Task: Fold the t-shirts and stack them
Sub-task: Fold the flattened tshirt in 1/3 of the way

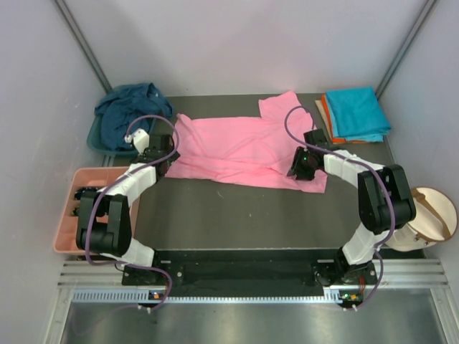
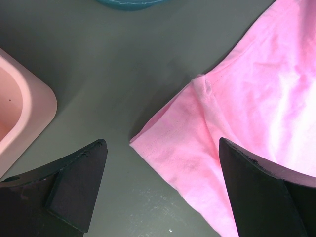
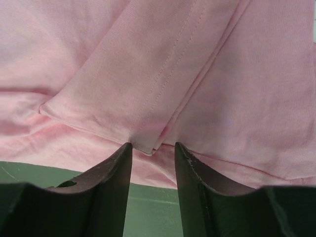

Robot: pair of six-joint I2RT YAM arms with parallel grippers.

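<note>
A bright pink t-shirt [image 1: 237, 147] lies spread across the dark table, one sleeve pointing to the back. My left gripper [image 1: 163, 163] hovers wide open at its left hem corner [image 2: 148, 140]; in the left wrist view the corner sits between the spread fingers, touching neither. My right gripper [image 1: 297, 166] is low over the shirt's right part. Its narrowly parted fingers [image 3: 153, 145] straddle a folded sleeve corner [image 3: 143, 143], with a gap still showing. A navy t-shirt [image 1: 129, 111] is bundled at the back left. A folded turquoise t-shirt [image 1: 356, 111] rests on an orange one [image 1: 326, 115].
The navy shirt sits in a teal basin [image 1: 97, 140], whose rim shows in the left wrist view [image 2: 123, 4]. A salmon-pink compartment tray [image 1: 72, 215] stands left of the left arm, its corner close to the left finger [image 2: 24, 113]. A round beige object [image 1: 430, 215] sits off the right edge.
</note>
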